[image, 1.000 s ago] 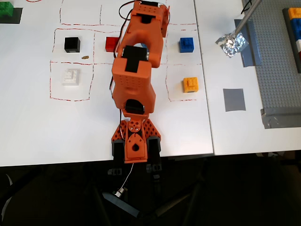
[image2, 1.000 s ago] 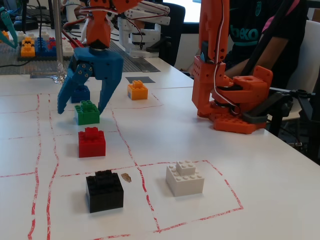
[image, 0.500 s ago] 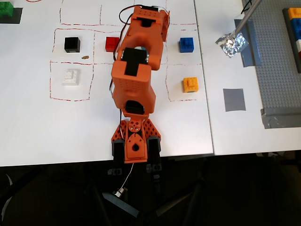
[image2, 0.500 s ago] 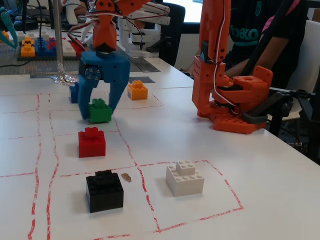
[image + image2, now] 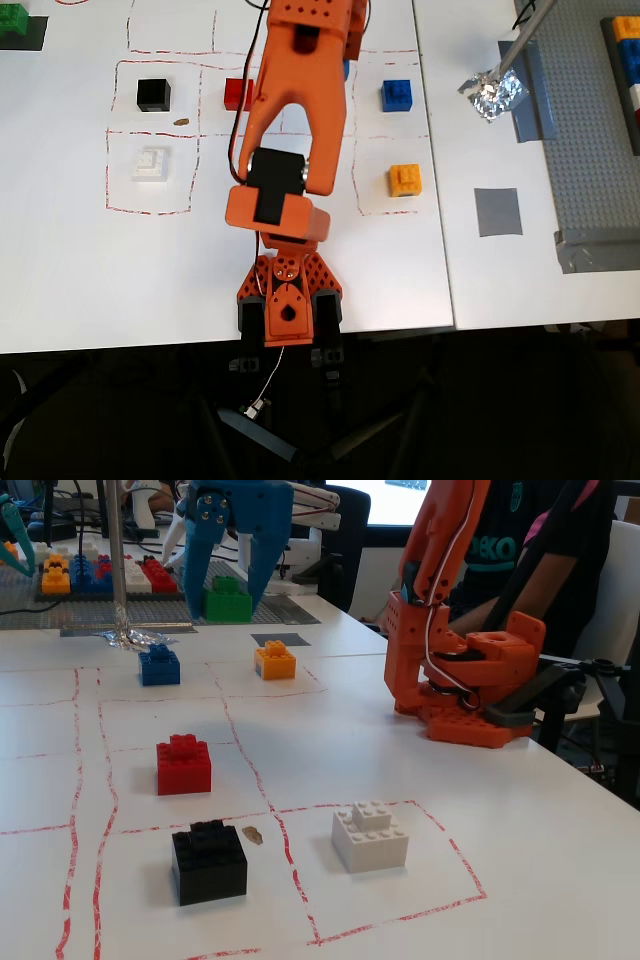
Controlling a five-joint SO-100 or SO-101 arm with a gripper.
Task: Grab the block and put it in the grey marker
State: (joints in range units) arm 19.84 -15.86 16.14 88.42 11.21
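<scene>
Item: the end effector (image 5: 228,580), blue, is hanging near the top of the fixed view, left of centre, with its two fingers (image 5: 200,550) pointing down and clamping the block (image 5: 228,599) between their tips. The block, bright green and studded, is riding clear above the desk (image 5: 400,780). In the overhead view the orange arm (image 5: 295,110) is covering both, all but a sliver of the end effector.

Item: the grey marker (image 5: 497,211), a flat square patch, is lying right of centre in the overhead view; in the fixed view it (image 5: 279,639) is showing as a thin dark patch just behind the orange brick (image 5: 275,660).

Item: loose bricks are sitting on the desk inside red drawn boxes. In the fixed view the blue brick (image 5: 159,665) is sitting at left centre, the red brick (image 5: 184,764) below it, the black brick (image 5: 208,860) at lower left and the white brick (image 5: 370,835) at lower centre.

Item: a second green brick (image 5: 12,22) is resting on a dark patch in the upper left corner of the overhead view.

Item: a studded grey baseplate (image 5: 590,140) is filling the right edge of the overhead view, and crumpled foil (image 5: 492,92) is lying on a grey strip just left of it.

Item: the arm's orange base (image 5: 470,680) is standing at the right of the fixed view.
</scene>
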